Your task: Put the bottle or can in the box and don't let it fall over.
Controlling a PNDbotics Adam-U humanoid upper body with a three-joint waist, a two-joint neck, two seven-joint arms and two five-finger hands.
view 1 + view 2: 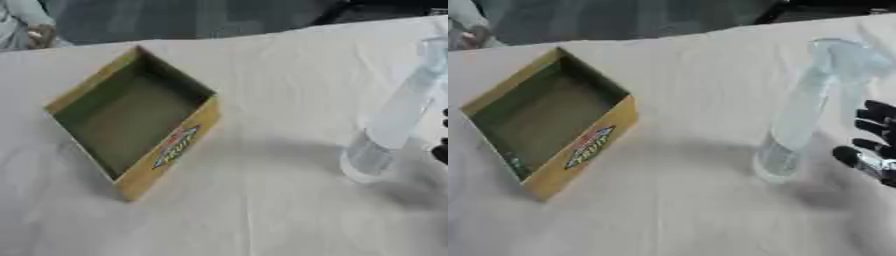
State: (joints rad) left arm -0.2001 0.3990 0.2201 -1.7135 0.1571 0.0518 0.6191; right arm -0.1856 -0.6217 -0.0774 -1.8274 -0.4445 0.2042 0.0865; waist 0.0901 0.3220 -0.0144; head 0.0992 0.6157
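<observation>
My right hand (872,145) just right of the clear plastic bottle (802,115), fingers (859,159) spread apart, touching nothing, bottle standing on the white-clothed tabletop (684,210), well right of the empty yellow cardboard box (131,117), dark floor beyond.

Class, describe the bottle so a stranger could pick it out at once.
Start at the white table. Right of the open yellow box, the bottle stands beside the right hand. It is the only clear, tall thing there.
</observation>
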